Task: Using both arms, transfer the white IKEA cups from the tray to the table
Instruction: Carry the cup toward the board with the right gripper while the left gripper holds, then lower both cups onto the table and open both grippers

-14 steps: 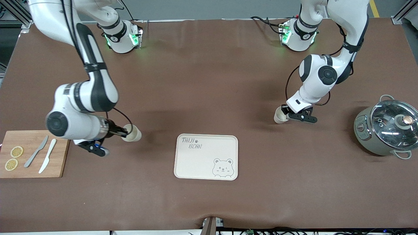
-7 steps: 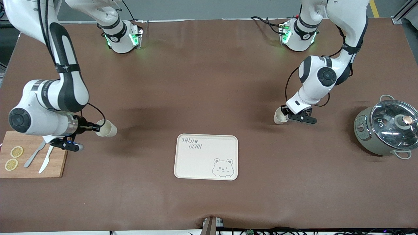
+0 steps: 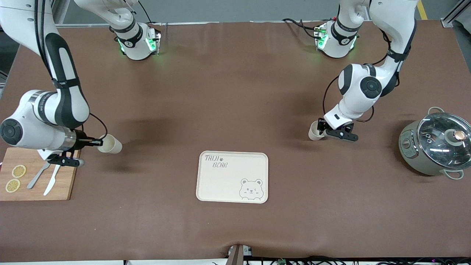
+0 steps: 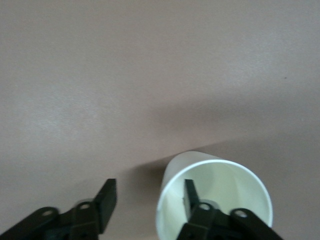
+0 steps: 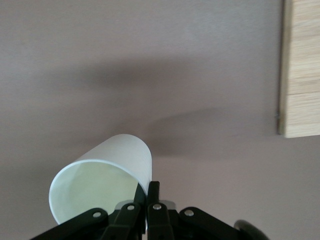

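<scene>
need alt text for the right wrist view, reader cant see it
The right gripper pinches the rim of a cream-white cup, its jaws shut on the wall, and holds the cup tilted over the bare brown table. The edge of a wooden cutting board shows at one side of the picture.

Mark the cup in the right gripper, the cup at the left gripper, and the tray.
Cup in right gripper (image 3: 109,144): front view, on its side wall.
Cup at left gripper (image 3: 315,130): front view, on its side wall.
Bear-printed tray (image 3: 232,182): front view, on its bare floor beside the bear print.
</scene>
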You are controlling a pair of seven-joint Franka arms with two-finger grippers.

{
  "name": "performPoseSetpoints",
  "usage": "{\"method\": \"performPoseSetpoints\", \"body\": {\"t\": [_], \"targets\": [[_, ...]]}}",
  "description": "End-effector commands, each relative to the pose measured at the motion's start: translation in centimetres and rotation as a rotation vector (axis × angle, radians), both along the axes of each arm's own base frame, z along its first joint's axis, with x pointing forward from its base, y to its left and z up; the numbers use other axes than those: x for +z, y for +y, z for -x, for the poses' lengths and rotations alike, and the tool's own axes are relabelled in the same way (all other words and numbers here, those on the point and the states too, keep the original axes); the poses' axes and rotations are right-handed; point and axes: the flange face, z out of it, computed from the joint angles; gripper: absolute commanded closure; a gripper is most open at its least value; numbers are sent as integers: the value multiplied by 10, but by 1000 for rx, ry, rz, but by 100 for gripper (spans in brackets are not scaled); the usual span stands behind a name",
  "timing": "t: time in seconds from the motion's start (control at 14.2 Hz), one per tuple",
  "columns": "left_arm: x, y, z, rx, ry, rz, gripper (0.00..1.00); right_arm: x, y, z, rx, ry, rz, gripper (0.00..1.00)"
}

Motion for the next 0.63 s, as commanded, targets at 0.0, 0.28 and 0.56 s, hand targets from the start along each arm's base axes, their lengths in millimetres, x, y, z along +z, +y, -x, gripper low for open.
{"method": "performPoseSetpoints", "body": {"t": [0.0, 0.28, 0.56], "targets": [[5, 2, -4, -1, -15, 17, 0, -2, -8, 11, 35, -25, 6, 100], [12, -2, -4, 9, -23, 25, 0, -14, -22, 17, 59, -51, 7, 100], [27, -12, -4, 21, -38, 39, 0, -31, -54, 27, 86, -85, 12, 100]]}}
